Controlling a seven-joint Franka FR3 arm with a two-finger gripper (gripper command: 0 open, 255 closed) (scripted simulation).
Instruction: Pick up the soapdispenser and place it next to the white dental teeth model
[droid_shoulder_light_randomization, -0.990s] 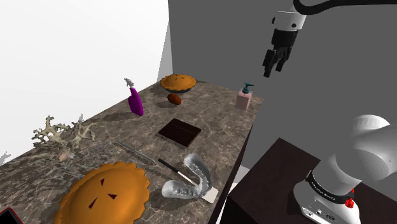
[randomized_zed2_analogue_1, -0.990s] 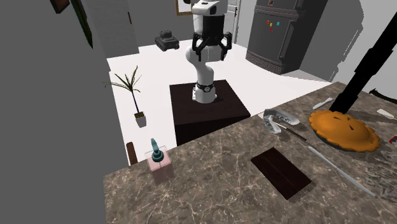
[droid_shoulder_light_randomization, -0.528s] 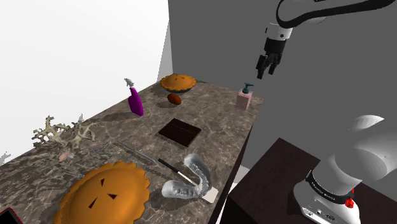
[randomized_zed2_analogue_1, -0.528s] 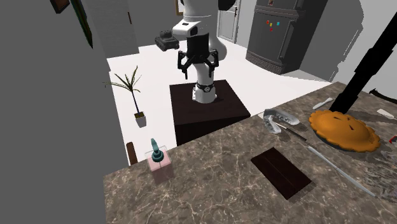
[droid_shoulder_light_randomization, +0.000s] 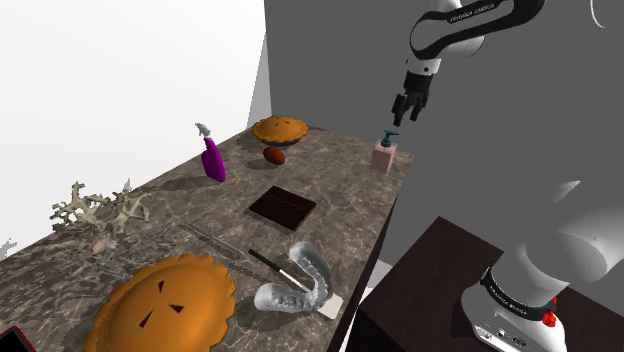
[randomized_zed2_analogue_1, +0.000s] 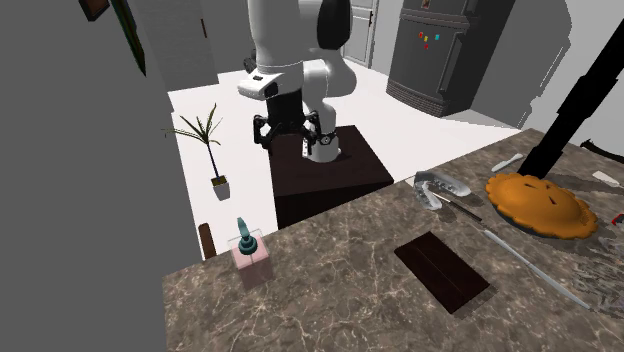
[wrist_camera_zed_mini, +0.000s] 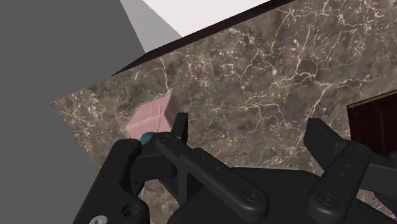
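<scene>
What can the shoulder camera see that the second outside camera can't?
Shoulder view, not the other: a purple bottle and a small pie. Second exterior view, not the shoulder: a potted plant and a fridge. Both: the soap dispenser, the open gripper, the big pie and the dark board.

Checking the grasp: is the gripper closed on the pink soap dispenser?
No, the gripper hangs open in the air above the soap dispenser, not touching it.
</scene>
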